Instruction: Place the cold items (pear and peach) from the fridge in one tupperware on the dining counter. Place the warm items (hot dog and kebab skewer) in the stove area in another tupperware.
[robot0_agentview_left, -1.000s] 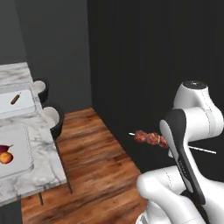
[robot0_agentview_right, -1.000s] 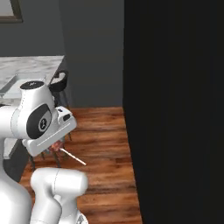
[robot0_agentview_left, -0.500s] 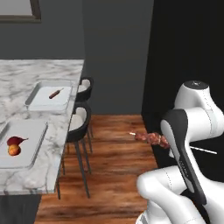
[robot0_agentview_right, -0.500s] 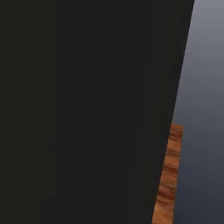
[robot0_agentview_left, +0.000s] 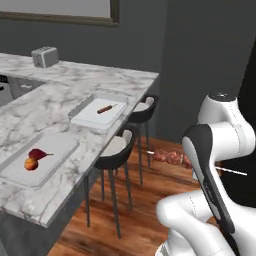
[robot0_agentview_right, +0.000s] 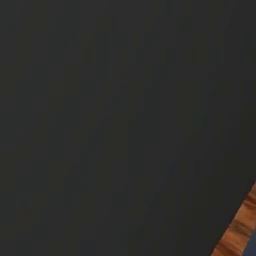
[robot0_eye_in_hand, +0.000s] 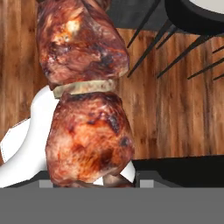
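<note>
We have the kebab skewer (robot0_agentview_left: 172, 158) in the gripper, carried out over the wood floor (robot0_agentview_left: 135, 225) beside the dining counter (robot0_agentview_left: 60, 100) so it reaches the far tupperware (robot0_agentview_left: 95, 116) on that counter, the one that already holds the hot dog (robot0_agentview_left: 104, 108). In the hand view the meat chunks (robot0_eye_in_hand: 85, 131) sit right against the camera and hide the finger tips, so we judge the jaws to be part-way closed around the skewer, not wide apart. The near tupperware (robot0_agentview_left: 55, 160) on the counter holds the peach (robot0_agentview_left: 31, 163) and pear (robot0_agentview_left: 38, 153), so we reckon the cold half is done. Two stools (robot0_agentview_left: 116, 150) stand against the counter between us and the far tupperware, so we keep the skewer high and level. A toaster (robot0_agentview_left: 45, 56) sits at the counter's far end, well apart.
</note>
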